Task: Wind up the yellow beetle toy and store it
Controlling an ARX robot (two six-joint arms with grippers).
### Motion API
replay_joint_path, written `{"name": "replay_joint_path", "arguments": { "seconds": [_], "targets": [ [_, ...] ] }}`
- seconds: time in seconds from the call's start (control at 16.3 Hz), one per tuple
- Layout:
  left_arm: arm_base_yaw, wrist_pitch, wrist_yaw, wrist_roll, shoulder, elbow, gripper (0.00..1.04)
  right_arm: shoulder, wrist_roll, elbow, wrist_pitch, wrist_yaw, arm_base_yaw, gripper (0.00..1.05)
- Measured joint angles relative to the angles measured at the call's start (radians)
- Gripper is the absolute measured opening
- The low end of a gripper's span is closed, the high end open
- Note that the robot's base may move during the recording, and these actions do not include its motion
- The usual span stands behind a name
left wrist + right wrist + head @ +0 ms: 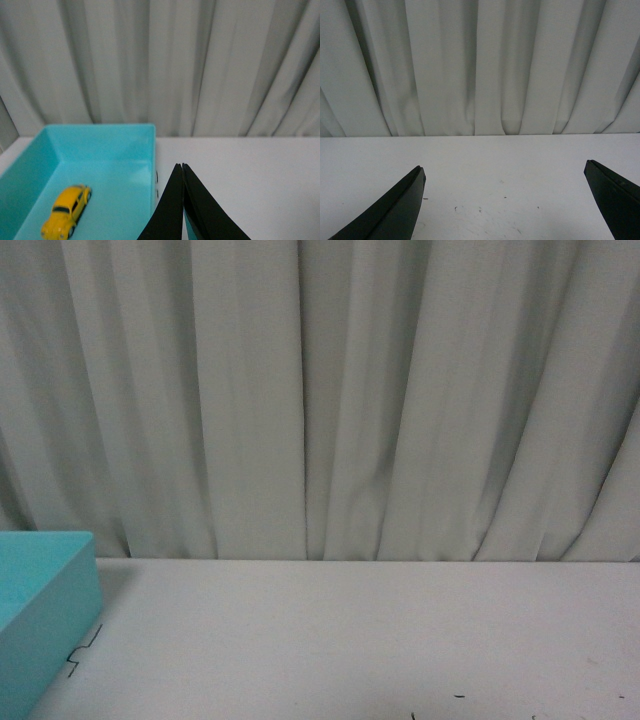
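Note:
The yellow beetle toy (66,211) lies on the floor of an open turquoise box (125,150) in the left wrist view. My left gripper (180,166) is shut and empty, its black fingers pressed together just beside the box's right wall, apart from the toy. My right gripper (504,167) is open and empty above bare white table, its two black fingers (395,210) spread wide. Neither arm shows in the front view, where only a corner of the turquoise box (45,620) appears at the far left.
A white table (360,640) with small dark marks runs back to a grey-white curtain (320,390) that closes off the far side. The box stands at the table's left end.

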Motion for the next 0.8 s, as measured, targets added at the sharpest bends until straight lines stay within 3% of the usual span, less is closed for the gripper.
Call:
{"name": "replay_joint_path", "arguments": {
  "seconds": [0.06,0.8],
  "targets": [
    [-0.001,-0.074,0.001,0.0,-0.071,-0.013,0.02,0.0,0.0,0.0,-0.001,0.001,0.0,0.98],
    [-0.001,-0.071,0.0,0.0,-0.141,-0.046,0.02,0.0,0.0,0.0,0.0,0.0,0.0,0.98]
  ]
}}
